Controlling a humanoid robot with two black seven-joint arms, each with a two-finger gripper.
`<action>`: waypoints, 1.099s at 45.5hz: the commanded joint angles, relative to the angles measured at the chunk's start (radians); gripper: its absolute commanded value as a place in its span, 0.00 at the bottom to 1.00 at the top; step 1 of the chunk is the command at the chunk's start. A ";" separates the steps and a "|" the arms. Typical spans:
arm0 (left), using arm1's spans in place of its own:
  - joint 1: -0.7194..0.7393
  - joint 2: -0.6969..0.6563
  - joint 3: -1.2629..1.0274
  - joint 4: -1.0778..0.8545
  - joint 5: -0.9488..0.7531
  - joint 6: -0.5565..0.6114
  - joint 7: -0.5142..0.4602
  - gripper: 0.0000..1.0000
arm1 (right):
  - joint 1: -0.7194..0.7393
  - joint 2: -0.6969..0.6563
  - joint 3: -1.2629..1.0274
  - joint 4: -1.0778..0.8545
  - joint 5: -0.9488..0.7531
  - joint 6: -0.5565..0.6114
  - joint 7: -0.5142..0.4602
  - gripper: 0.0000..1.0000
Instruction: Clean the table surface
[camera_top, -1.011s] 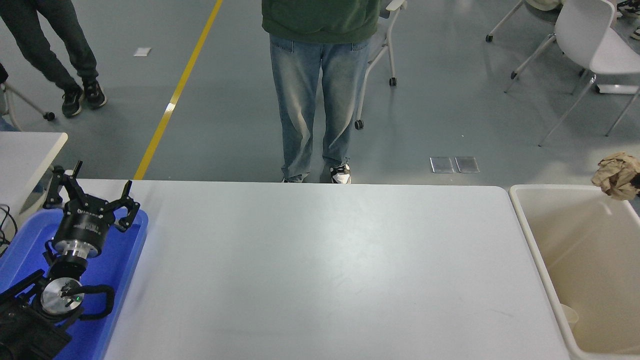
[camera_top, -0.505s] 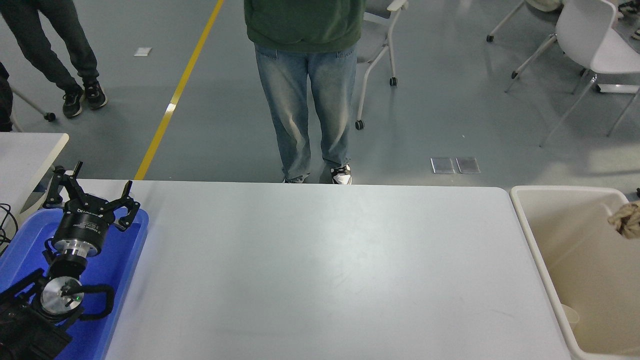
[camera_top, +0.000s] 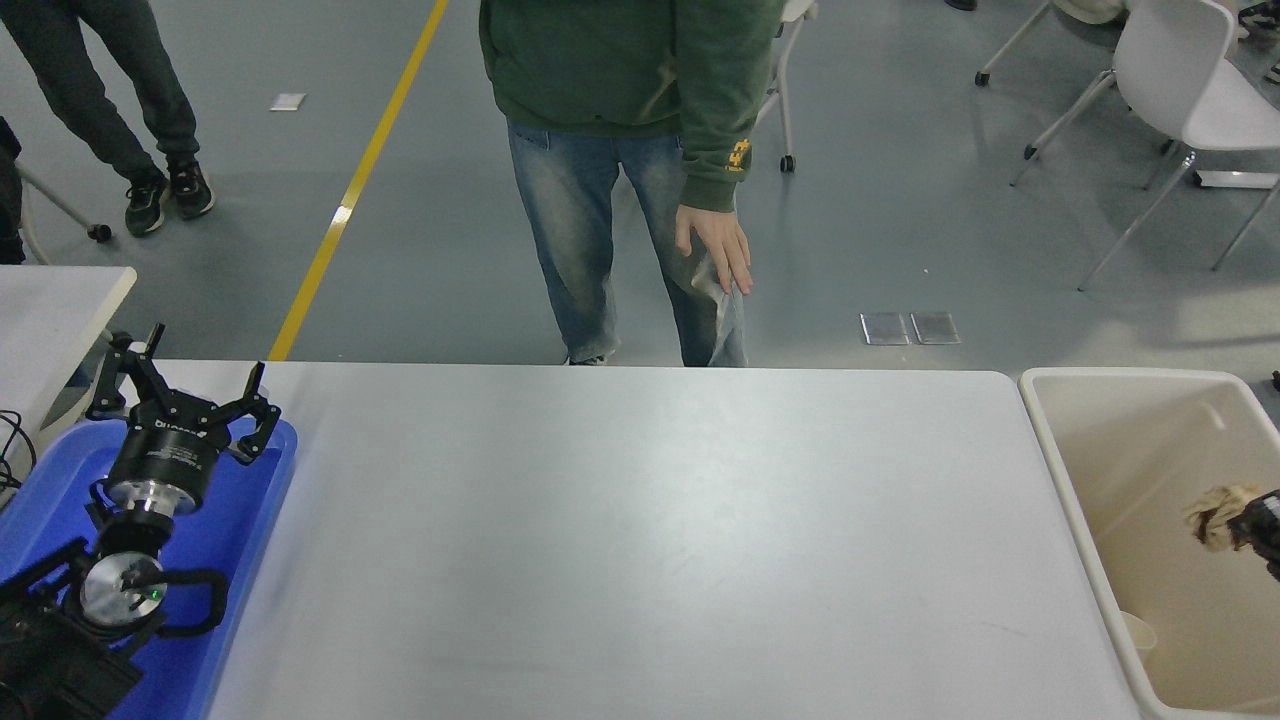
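The right gripper (camera_top: 1262, 522) is picked up at 4 o'clock, barely inside the edge, and it appears to be pinched on a crumpled paper wad (camera_top: 1212, 512). Only a sliver of the black fingers is shown, so the grip is judged from the wad sitting right at their tip.

A second ago the wad was held higher, up by the far rim. Now it has been brought down and hangs inside the beige bin (camera_top: 1060, 470). The drop is judged to be imminent, with only a release left.

At 8 o'clock the left gripper (camera_top: 187, 385) is parked over the blue tray (camera_top: 250, 520), fingers spread, nothing held.

Between the two, the table surface (camera_top: 640, 540) is spread across the centre from 9 to 3 o'clock, and no litter is seen on it, only faint scuffs. The clearing is therefore judged nearly done.

Beyond the far edge, at 12 o'clock, a person (camera_top: 620, 60) in a green top has stepped closer. A hand (camera_top: 712, 245) is now lowered into view, and something thin and clear seems to be held in it. What it is cannot be made out.
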 joint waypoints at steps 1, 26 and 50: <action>0.000 0.000 0.000 0.000 0.000 0.000 0.000 1.00 | -0.015 0.187 -0.004 -0.313 0.005 0.048 -0.002 0.00; 0.000 0.000 0.000 0.000 0.000 0.000 0.000 1.00 | -0.020 0.286 0.004 -0.425 0.033 0.034 -0.033 0.00; 0.000 0.000 0.000 0.000 0.000 0.000 0.000 1.00 | -0.012 0.297 0.005 -0.425 0.036 0.032 -0.055 0.99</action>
